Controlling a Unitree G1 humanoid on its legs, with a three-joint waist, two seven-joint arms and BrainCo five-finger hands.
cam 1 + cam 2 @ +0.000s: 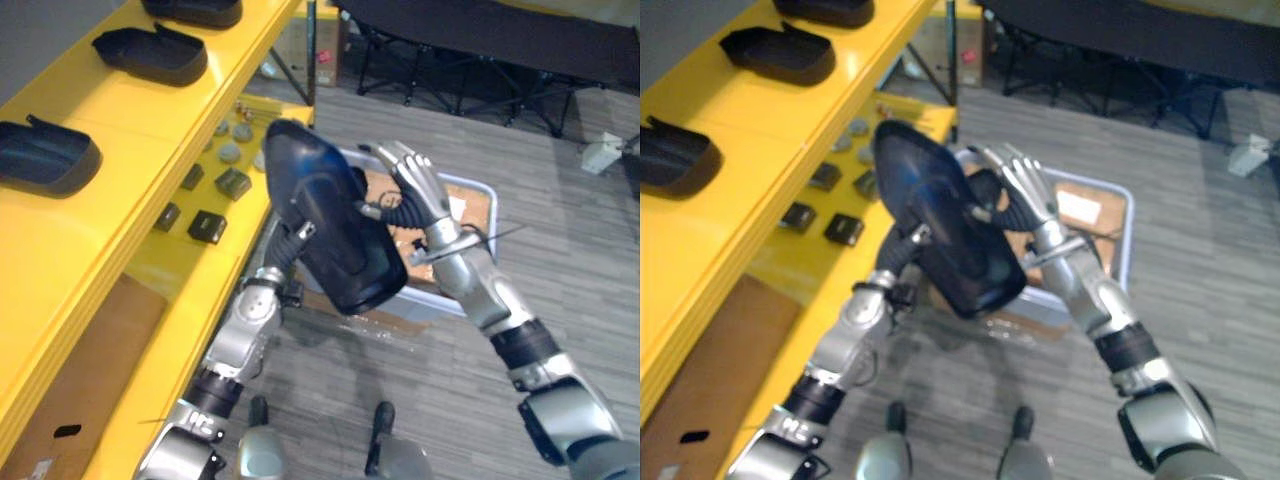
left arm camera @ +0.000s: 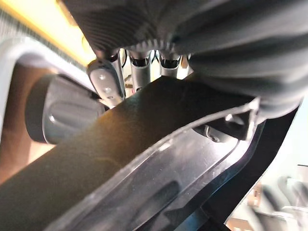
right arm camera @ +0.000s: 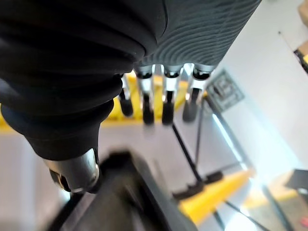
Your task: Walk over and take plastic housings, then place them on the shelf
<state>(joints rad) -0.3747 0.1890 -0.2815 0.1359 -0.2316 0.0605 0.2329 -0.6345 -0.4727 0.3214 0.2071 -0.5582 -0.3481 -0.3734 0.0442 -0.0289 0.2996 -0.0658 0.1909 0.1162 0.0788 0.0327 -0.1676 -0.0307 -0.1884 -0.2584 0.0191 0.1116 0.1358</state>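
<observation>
Two hands carry a black plastic housing (image 1: 330,235) beside the yellow shelf (image 1: 140,120): your right hand (image 1: 418,185) flat-fingered against it, your left hand (image 2: 107,84) behind, gripping it. Probably light, stiff, slick; take the rim.

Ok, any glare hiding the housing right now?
Left eye view: just a soft sheen on the housing's upper end, nothing hidden. Left wrist view: a pale reflection runs along its rim. Right wrist view: bright light washes the background behind the right hand.
</observation>
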